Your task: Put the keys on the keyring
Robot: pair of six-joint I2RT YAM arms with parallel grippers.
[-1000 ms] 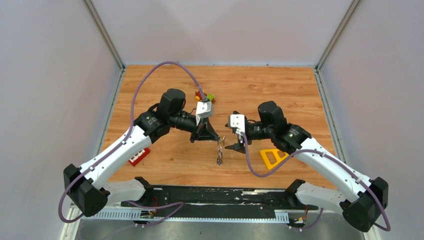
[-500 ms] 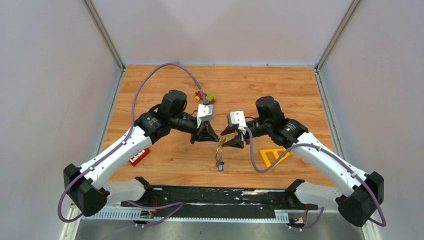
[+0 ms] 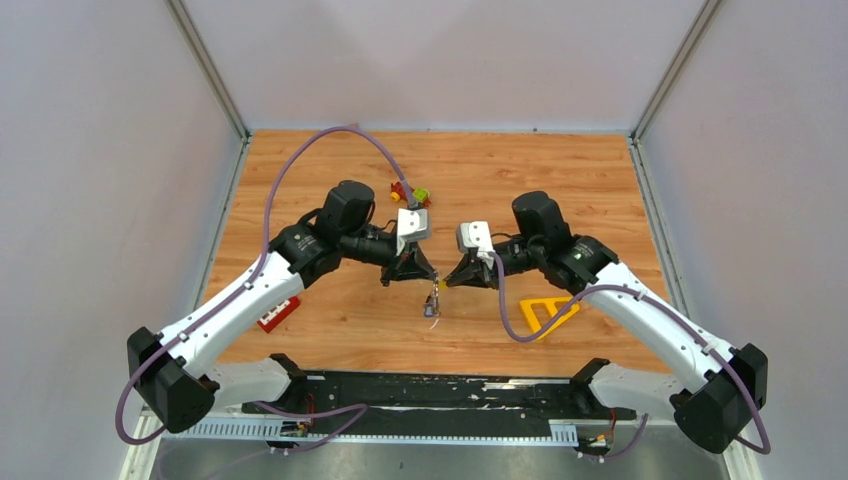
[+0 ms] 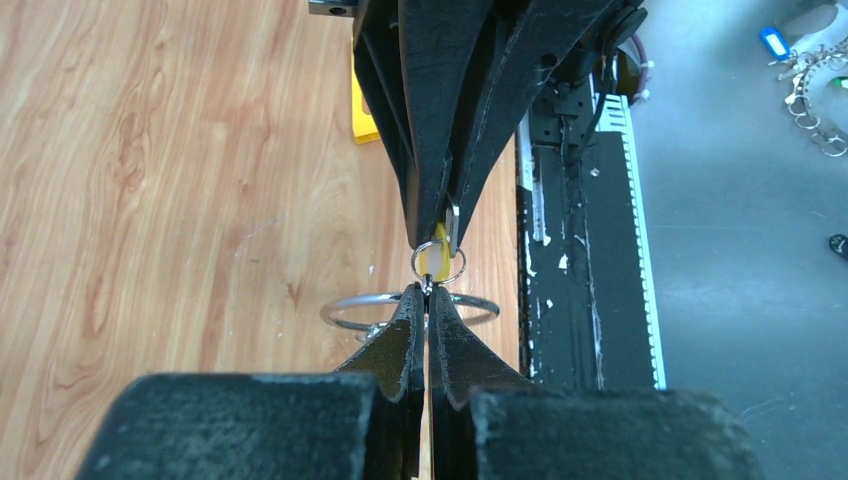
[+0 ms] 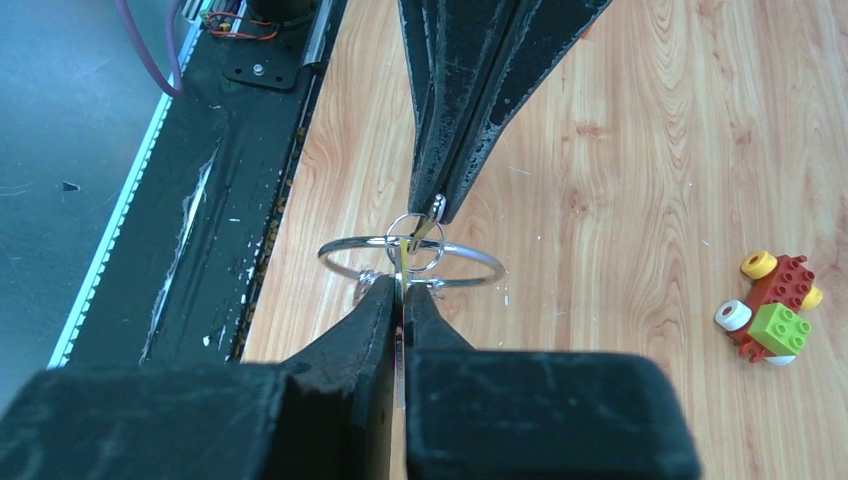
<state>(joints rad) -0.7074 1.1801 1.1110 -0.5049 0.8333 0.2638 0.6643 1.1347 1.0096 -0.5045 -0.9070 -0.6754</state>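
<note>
above the middle of the brown wooden table point(image 3: 560, 180), raised off its surface, the 2 pincers meet tip to tip. the left gripper point(image 4: 427, 300) has its fingers pressed together on the thin silver wire keyring point(image 4: 324, 312), which hangs down below the 2 tips. the right gripper point(image 5: 403, 288) is likewise pressed together. in the left wrist view a small flat silver piece shows between its tips, joined to a small loop with a pale yellow tag; this is judged to be the yellow-tagged key point(image 4: 437, 262). whether that loop is already threaded on the keyring cannot be told. small silver metal keys point(image 3: 432, 303) hang below the meeting point, off the table. handling, as a judgement: each key is light, rigid and smooth, so it is likely to pivot or slip in a tip-only pinch. take hold on the flat head, not on the blade or the tag. the keyring is thin, springy wire that twists easily. grip it across the wire, away from the split end, leaving that end free for threading. expect hanging keys to swing with any quick wrist motion.
</note>
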